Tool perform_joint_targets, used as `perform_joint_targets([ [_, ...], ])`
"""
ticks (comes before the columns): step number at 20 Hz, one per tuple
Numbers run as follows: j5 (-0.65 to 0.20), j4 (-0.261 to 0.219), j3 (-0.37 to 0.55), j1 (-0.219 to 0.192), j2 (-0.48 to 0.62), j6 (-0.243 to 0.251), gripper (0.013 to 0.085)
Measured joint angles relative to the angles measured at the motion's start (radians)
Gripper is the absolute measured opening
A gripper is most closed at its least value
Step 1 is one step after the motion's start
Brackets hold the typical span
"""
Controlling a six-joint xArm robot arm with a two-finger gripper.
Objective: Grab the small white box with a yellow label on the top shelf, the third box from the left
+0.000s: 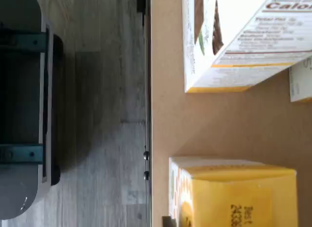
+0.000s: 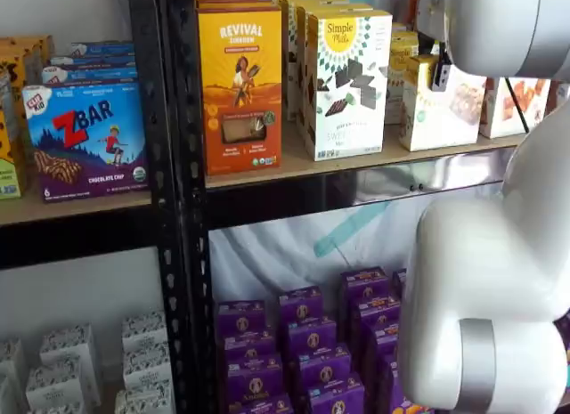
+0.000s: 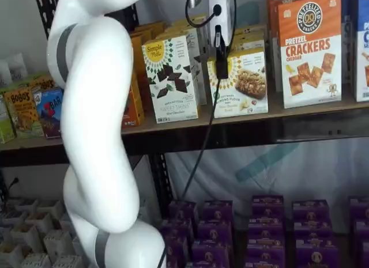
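The small white box [image 3: 241, 83], cream with a yellow sunburst and a pictured brown nutty bar, stands on the top shelf [image 3: 323, 111] between a taller white box and an orange-and-white cracker box. In a shelf view the box [image 2: 445, 111] is partly behind the arm. My gripper [image 3: 221, 63] hangs just in front of the box's left part. Only one black finger shows, side-on, so I cannot tell whether it is open. It shows as a dark tip in a shelf view [image 2: 440, 76]. The wrist view shows the shelf board [image 1: 204, 124] and a yellow-topped carton [image 1: 234, 193]; I cannot tell which box it is.
The taller white box with dark chocolate pieces [image 3: 170, 78] stands left of the small box and the pretzel cracker box [image 3: 309, 49] to its right. An orange Revival box [image 2: 240, 76] is further left. Purple boxes [image 3: 265, 227] fill the lower shelf. The white arm [image 3: 95, 135] stands in front.
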Motion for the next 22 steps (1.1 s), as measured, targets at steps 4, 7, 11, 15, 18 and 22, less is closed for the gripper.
perform_joint_targets([
  [4, 0.003, 0.001, 0.001, -0.002, -0.003, -0.002, 0.037],
  [7, 0.004, 0.001, 0.002, -0.004, -0.006, -0.003, 0.037],
  [11, 0.002, 0.001, 0.007, -0.005, -0.01, -0.004, 0.029],
  [15, 0.004, 0.002, 0.011, -0.004, -0.015, -0.003, 0.029],
  [18, 0.011, 0.003, 0.015, -0.002, -0.022, -0.001, 0.029],
  [22, 0.032, 0.004, 0.015, -0.001, -0.032, 0.002, 0.029],
])
